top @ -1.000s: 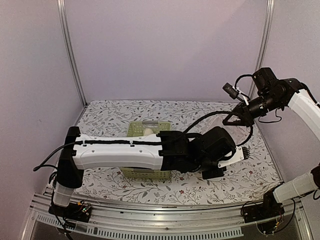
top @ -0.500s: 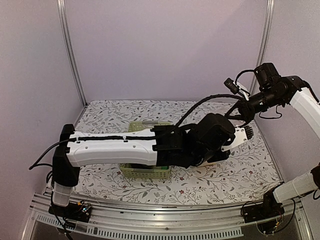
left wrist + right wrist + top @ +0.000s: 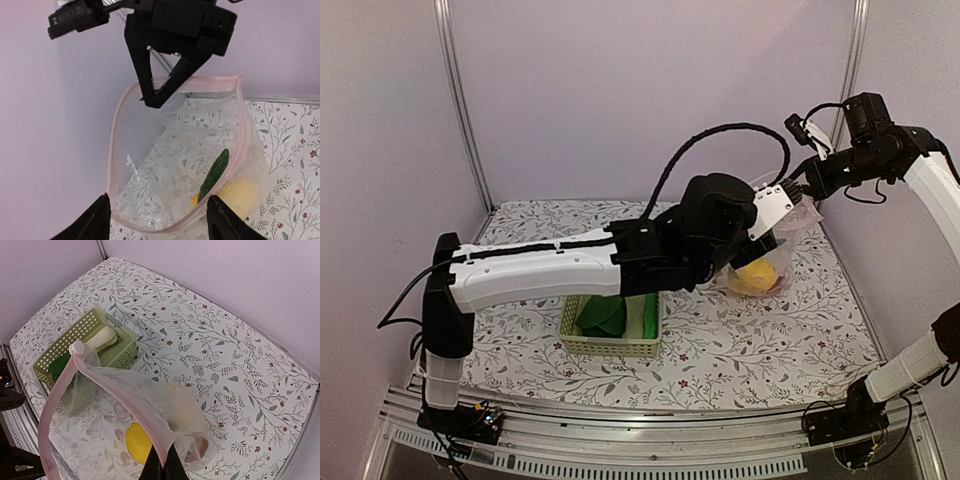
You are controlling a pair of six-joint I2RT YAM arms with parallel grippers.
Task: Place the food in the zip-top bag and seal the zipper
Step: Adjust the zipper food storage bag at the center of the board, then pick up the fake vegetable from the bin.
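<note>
The zip-top bag (image 3: 165, 170) hangs open by its pink zipper (image 3: 115, 150) rim. My right gripper (image 3: 155, 97) is shut on the top of that rim. Inside the bag lie a green cucumber (image 3: 214, 174), a yellow lemon (image 3: 136, 442) and a small brown piece (image 3: 198, 447). My left gripper (image 3: 160, 225) is open just below the bag's mouth, one finger on each side of the lower rim, holding nothing. From above, the bag (image 3: 767, 262) with the lemon (image 3: 753, 277) hangs at the right, under the right gripper (image 3: 798, 188). The left gripper (image 3: 767, 238) is at the bag's mouth.
A pale green lattice basket (image 3: 610, 347) stands on the flowered cloth under the left forearm. It holds leafy bok choy (image 3: 603, 315), whose white stem (image 3: 102, 338) shows in the right wrist view. Walls and metal posts close in the back and sides.
My left arm has risen from above the table beside the basket to the bag's mouth, and its jaws have opened. The right gripper has lifted slightly with the bag.
</note>
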